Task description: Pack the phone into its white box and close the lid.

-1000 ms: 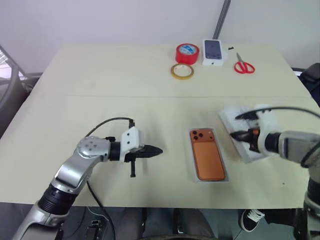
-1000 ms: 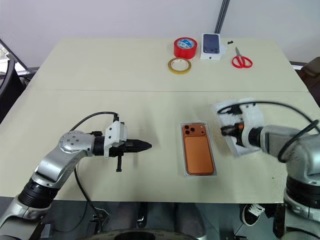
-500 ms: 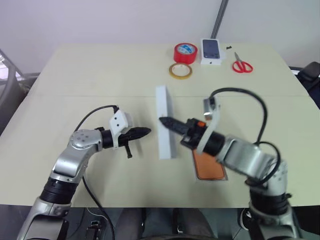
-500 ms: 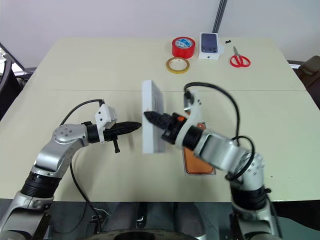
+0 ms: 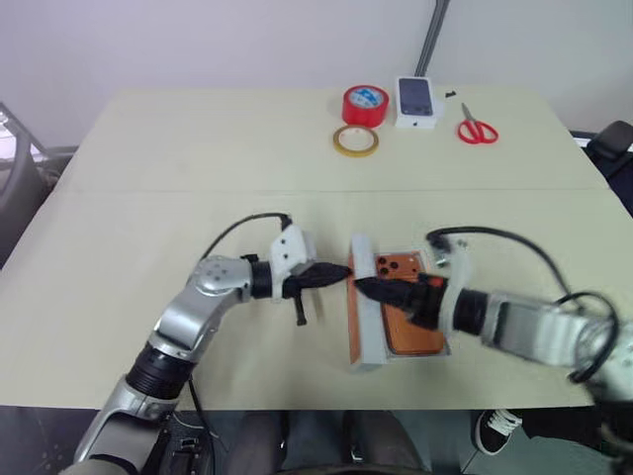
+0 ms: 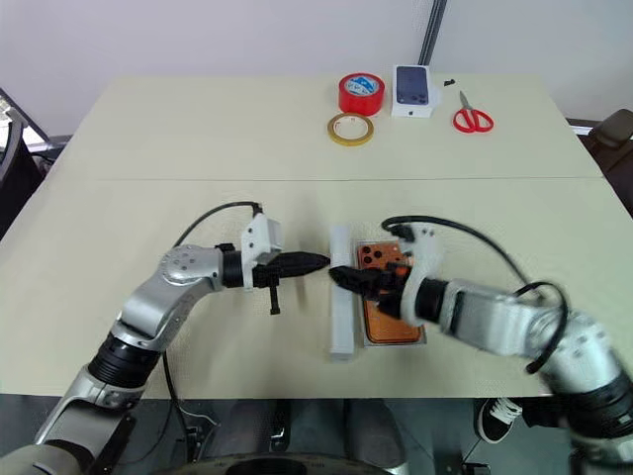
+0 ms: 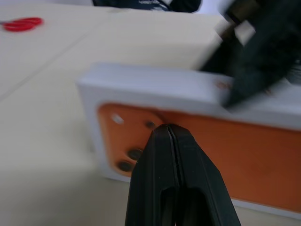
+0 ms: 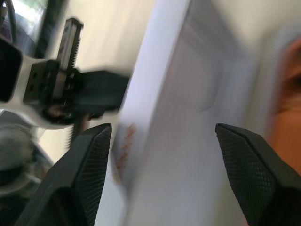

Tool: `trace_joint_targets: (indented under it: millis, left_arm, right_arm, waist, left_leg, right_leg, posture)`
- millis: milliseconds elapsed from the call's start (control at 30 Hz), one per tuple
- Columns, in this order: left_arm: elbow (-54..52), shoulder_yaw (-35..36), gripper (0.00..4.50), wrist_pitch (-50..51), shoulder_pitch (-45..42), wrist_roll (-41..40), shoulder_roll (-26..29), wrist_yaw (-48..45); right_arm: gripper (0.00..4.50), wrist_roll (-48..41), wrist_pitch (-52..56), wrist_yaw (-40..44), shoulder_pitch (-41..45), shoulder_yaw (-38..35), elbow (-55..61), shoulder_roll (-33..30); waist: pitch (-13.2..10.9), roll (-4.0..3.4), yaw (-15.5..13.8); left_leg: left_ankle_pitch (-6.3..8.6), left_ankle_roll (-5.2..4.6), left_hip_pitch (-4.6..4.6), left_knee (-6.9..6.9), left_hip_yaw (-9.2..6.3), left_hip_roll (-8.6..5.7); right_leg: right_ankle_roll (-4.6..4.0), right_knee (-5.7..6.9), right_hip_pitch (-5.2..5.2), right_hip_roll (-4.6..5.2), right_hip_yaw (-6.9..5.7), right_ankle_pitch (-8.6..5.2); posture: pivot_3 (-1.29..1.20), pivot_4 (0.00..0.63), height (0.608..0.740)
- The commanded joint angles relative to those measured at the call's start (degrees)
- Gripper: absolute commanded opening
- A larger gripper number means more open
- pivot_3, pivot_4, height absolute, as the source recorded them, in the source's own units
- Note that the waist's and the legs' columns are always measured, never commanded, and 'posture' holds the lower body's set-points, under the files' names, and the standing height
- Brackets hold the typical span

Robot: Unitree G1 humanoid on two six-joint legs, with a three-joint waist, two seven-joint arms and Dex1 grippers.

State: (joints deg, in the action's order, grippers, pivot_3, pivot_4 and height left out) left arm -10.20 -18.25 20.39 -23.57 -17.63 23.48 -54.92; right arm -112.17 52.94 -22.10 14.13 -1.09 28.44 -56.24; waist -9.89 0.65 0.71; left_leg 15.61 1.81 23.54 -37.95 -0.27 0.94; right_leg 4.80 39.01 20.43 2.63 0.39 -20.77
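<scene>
The lid (image 5: 364, 305) stands on its long edge on the tabletop (image 5: 198, 158), leaning against the 9 o'clock side of the box (image 5: 442, 342), where the phone (image 5: 407, 315) already lies face down, camera bump toward 12 o'clock. The left fingers (image 5: 330, 272) are pressed shut, holding nothing, their tip at the lid's printed outer face near its far end. The right fingers (image 8: 94, 160) stand spread wide on either side of the lid's upper rim, as the right wrist view shows; they clamp nothing firmly.

The main risk, as I judge it, is that the lid is balanced rather than gripped. A push from the left tip placed too high could tip it over too fast, so it lands skewed across the box instead of seating around the walls. A push too low could slide its bottom edge and shove box and phone toward 3 o'clock. If the right fingers pull away early, the lid may fall back toward 9 o'clock, open side up.
</scene>
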Motion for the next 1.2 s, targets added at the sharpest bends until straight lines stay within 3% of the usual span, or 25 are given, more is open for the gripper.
trace_joint_targets:
  millis: [33,133,167,233,367,400,533,733,867,1200]
  left_arm:
    - [-0.79,-2.89,0.00,0.05,-2.51,1.94,-1.84,0.35]
    - [1.57,-4.41,0.00,0.24,-4.09,3.51,-3.75,1.21]
    - [2.43,-4.72,0.00,0.12,-4.59,4.01,-4.46,1.57]
    - [3.64,-4.96,0.00,-0.02,-5.32,4.80,-5.63,2.25]
    - [3.13,-3.70,0.00,0.37,-5.20,4.12,-6.06,2.36]
    - [2.81,-3.21,0.00,0.56,-5.10,3.85,-5.83,2.39]
    - [-0.57,0.04,0.00,3.38,-3.23,1.69,-1.25,0.70]
    - [-5.69,2.86,0.00,7.59,0.43,-2.35,8.79,-5.99]
    - [-7.93,-0.21,0.00,8.83,1.88,-2.50,13.38,-10.54]
    - [-4.83,-10.71,0.00,13.03,-3.82,6.17,4.01,-2.35]
  right_arm:
    - [3.37,-0.83,4.81,4.63,2.19,-4.27,-3.40,-8.17]
    - [3.37,3.04,7.54,7.45,2.52,-5.03,-4.17,-13.60]
    - [3.15,6.64,8.36,9.33,2.35,-5.23,-3.68,-14.72]
    - [2.46,13.76,9.63,13.50,1.58,-5.49,-2.38,-16.53]
    - [0.36,25.22,9.94,20.77,-0.11,-5.43,0.24,-18.07]
    - [0.05,28.71,9.53,22.78,-0.67,-5.25,1.26,-18.40]
    - [0.05,46.72,4.24,33.91,-6.72,-4.07,7.69,-22.44]
    - [0.05,57.87,-0.04,42.70,-11.58,-6.03,9.74,-21.72]
    - [0.05,62.05,-0.84,46.68,-12.28,-5.40,10.72,-20.43]
    - [0.05,68.76,1.73,49.66,-9.14,-1.42,12.46,-15.51]
  waist:
    - [0.00,0.04,-0.43]
    - [0.00,0.04,-0.65]
    - [0.01,0.02,-0.75]
    - [0.02,0.01,-0.80]
    - [0.02,0.00,-0.98]
    - [0.02,0.00,-1.04]
    - [0.01,-0.06,-1.19]
    - [0.00,-0.07,-1.11]
    - [0.00,-0.09,-1.37]
    - [-0.02,-0.06,-1.36]
  left_leg:
    - [0.00,0.00,0.02,-0.01,-0.03,0.00]
    - [0.01,-0.02,0.05,-0.03,-0.01,-0.01]
    - [0.02,-0.03,0.05,-0.03,-0.01,0.00]
    - [0.02,-0.03,0.05,-0.04,0.00,0.00]
    - [0.02,-0.04,0.05,-0.03,-0.01,0.01]
    - [0.02,-0.04,0.05,-0.04,-0.01,0.01]
    - [0.02,-0.04,0.05,-0.02,-0.01,0.00]
    - [0.02,-0.03,0.02,-0.03,-0.02,0.01]
    - [0.02,-0.03,0.01,-0.02,-0.01,0.00]
    - [0.02,-0.04,0.01,-0.05,-0.02,-0.02]
  right_leg:
    - [0.00,-0.02,-0.01,0.00,-0.03,0.00]
    - [0.00,-0.04,-0.01,0.01,-0.01,0.00]
    - [0.00,-0.04,-0.01,0.00,-0.01,0.00]
    - [0.00,-0.04,0.00,0.00,0.00,0.00]
    - [0.00,-0.04,0.02,-0.02,0.00,0.00]
    - [0.00,-0.04,0.01,-0.02,0.00,0.00]
    - [0.00,-0.04,0.03,-0.02,0.00,0.00]
    - [0.00,-0.03,0.02,-0.03,0.00,0.00]
    - [-0.01,-0.04,0.00,0.00,0.00,0.00]
    - [0.00,-0.04,-0.03,-0.03,0.01,0.00]
  posture:
    - [0.00,0.150,0.740]
    - [0.00,0.150,0.740]
    - [0.00,0.150,0.740]
    - [0.00,0.150,0.740]
    - [0.00,0.150,0.740]
    - [0.00,0.150,0.740]
    - [0.00,0.150,0.740]
    - [0.00,0.150,0.740]
    - [0.00,0.150,0.740]
    - [0.00,0.150,0.740]
